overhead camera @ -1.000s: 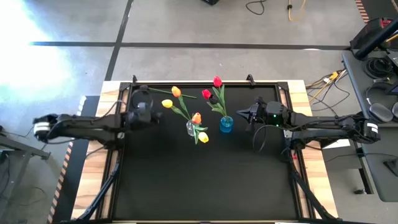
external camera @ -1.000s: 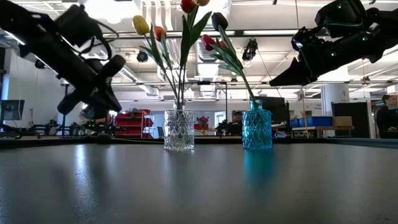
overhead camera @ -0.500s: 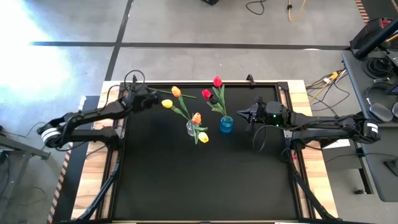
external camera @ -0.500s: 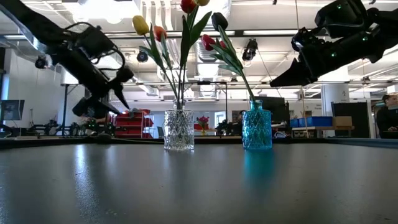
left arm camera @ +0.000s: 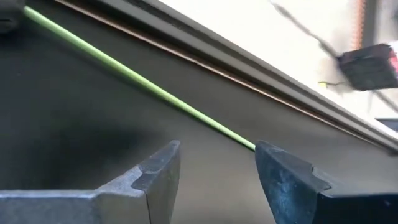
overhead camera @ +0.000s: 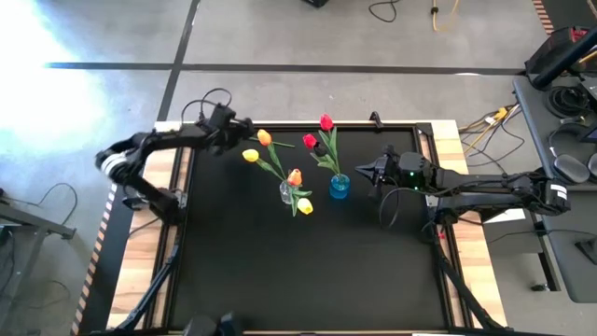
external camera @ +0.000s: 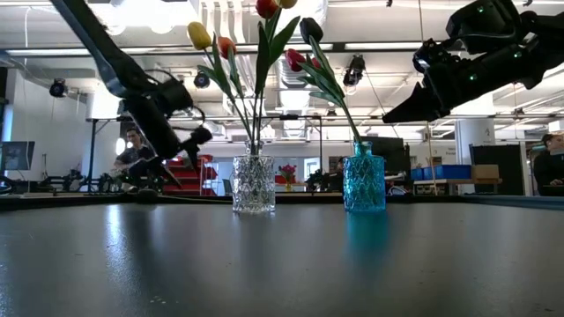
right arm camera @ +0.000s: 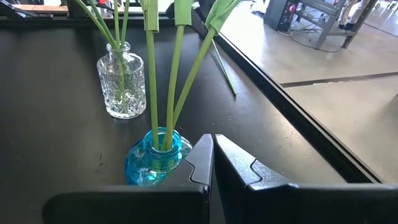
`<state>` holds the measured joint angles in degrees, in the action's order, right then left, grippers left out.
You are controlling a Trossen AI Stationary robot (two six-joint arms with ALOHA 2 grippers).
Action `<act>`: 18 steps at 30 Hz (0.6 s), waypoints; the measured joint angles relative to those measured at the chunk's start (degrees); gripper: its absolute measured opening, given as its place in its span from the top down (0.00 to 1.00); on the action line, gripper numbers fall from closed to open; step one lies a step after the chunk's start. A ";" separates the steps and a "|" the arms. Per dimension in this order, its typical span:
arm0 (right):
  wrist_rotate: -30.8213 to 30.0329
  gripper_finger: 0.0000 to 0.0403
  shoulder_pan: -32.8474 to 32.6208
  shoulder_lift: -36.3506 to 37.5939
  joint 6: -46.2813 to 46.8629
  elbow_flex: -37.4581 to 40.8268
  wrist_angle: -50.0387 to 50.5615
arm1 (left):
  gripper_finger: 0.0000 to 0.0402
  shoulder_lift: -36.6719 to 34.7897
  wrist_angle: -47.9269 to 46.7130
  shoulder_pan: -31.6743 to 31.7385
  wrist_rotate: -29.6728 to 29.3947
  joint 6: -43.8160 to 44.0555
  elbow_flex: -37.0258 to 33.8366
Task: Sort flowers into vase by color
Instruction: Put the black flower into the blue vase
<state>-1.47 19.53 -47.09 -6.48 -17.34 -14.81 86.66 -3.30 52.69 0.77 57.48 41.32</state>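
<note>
While poised with prongs parted at the upper left of the worktop (overhead camera: 280, 280), straddled by the left claw (left arm camera: 217, 163) a loose flower (left arm camera: 137, 78) stem, seemingly for pickup; right claw (right arm camera: 213, 155) clenched beside blue vase (right arm camera: 153, 163).

A black surface (overhead camera: 298, 271) with light wooden edges stands on a grey floor (overhead camera: 112, 93) crossed by dark lines, with cables (overhead camera: 485, 123) and a dark desk (overhead camera: 564, 56) beyond the right gripper (overhead camera: 374, 170).

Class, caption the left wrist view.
Open left gripper closing in on a green stem lying on the black table.
</note>
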 joint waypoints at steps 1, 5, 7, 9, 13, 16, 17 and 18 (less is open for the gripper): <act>0.01 0.98 0.00 0.01 0.01 0.00 0.00 | 0.52 1.70 -1.21 0.52 0.18 0.02 1.31; 0.03 0.98 0.00 0.02 0.02 0.00 0.00 | 0.52 7.54 -4.71 1.99 1.96 0.04 6.55; 0.08 0.98 0.00 0.01 0.00 0.00 0.00 | 0.52 9.95 -6.27 2.27 2.35 0.02 8.64; 0.23 0.98 -0.01 0.02 0.01 -0.02 0.00 | 0.52 11.79 -6.70 2.34 2.39 0.01 10.04; 0.23 0.98 -0.02 0.02 0.00 0.00 0.14 | 0.52 14.61 -6.76 3.08 2.63 0.03 11.93; 0.23 0.98 -0.02 0.01 -0.11 0.00 0.55 | 0.52 15.65 -6.38 3.76 2.93 -0.72 12.72; 0.23 0.98 -0.02 0.01 -0.13 0.00 0.79 | 0.52 15.75 -6.10 3.97 2.88 -1.68 12.74; 0.23 0.98 -0.02 0.01 -0.15 0.00 0.92 | 0.52 15.80 -5.73 4.09 2.40 -2.78 12.74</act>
<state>-1.23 19.51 -47.08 -6.63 -17.34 -13.89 102.46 -9.03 56.78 3.17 54.70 54.06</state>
